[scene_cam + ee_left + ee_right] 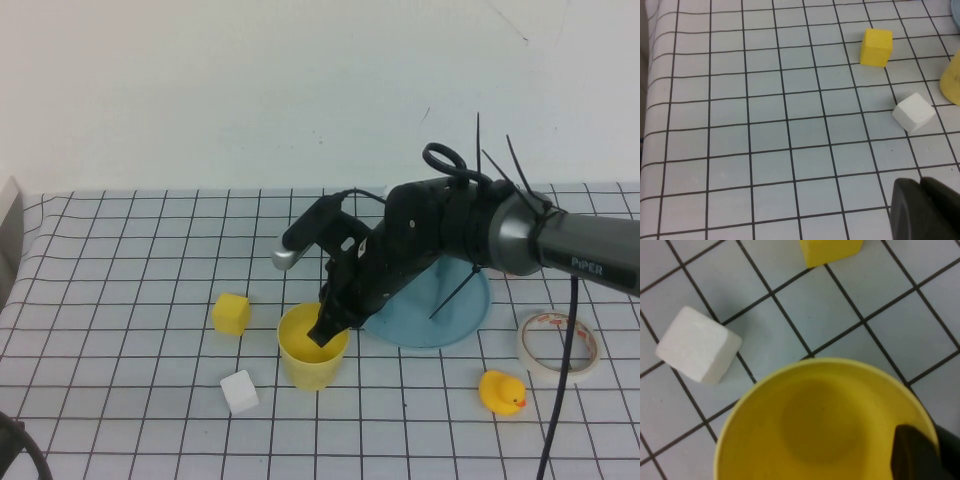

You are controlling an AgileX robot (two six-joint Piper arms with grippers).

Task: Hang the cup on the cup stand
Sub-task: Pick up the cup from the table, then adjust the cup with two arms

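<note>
Right gripper [330, 330] pinched on the cup [312, 348] rim's far-right edge, cup upright. Lift straight; invert over cup stand [440, 305]. Left gripper [925, 210] closed, empty, near-left.

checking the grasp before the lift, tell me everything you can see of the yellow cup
The cup is plain yellow, plastic-looking, tapered with a wider rim and no handle. It stands upright and empty on the checked tablecloth, mouth up, between the white cube and the blue cup stand. The right tool has shut on its rim, one finger inside the wall. The left tool is shut, away from it.
</note>
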